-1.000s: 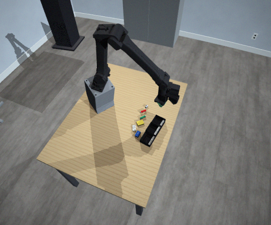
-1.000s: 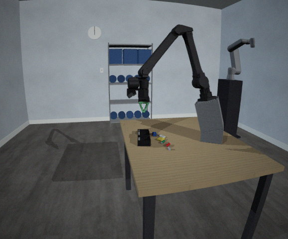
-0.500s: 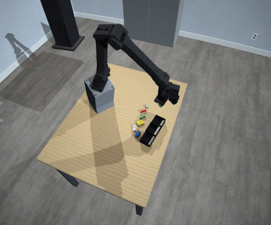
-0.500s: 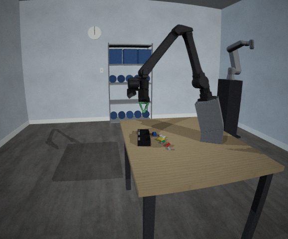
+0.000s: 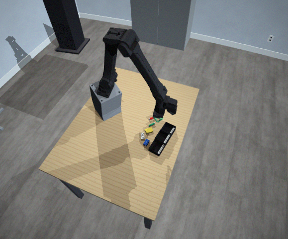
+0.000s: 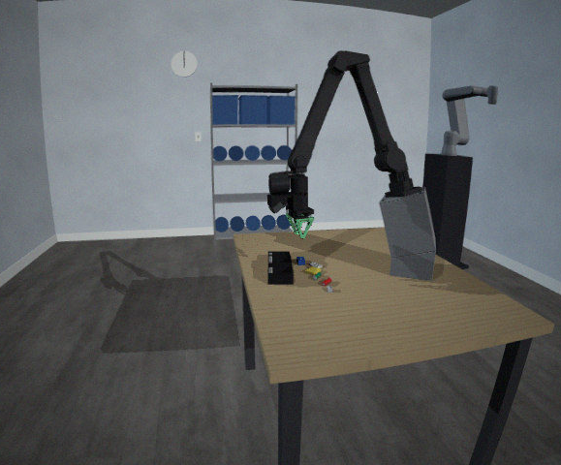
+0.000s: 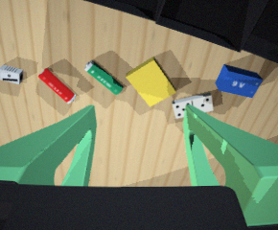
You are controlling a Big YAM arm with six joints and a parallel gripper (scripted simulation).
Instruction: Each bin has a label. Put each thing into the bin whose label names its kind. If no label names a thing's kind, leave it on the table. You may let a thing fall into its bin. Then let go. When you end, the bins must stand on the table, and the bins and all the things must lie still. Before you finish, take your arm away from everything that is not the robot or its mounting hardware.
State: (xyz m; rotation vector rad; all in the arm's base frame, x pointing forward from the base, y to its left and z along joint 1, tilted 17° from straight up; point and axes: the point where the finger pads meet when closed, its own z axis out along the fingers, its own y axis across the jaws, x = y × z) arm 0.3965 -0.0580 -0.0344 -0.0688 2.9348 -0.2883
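Observation:
My gripper [image 7: 140,114] has green fingers; they stand open and empty, hovering above the table over a row of small things. In the wrist view the row holds a small grey-white piece [image 7: 11,75], a red piece [image 7: 57,86], a green piece [image 7: 104,79], a yellow block [image 7: 150,82], a white domino [image 7: 193,105] and a blue block [image 7: 239,80]. From the top view the gripper [image 5: 157,118] hangs over the red piece [image 5: 150,118], near the far end of the bins [image 5: 162,138].
The arm's grey base [image 5: 106,102] stands at the table's far left. The bins sit close to the table's right edge [image 5: 187,123]. From the exterior view the bins [image 6: 280,267] lie near the table's left edge, with the things to their right.

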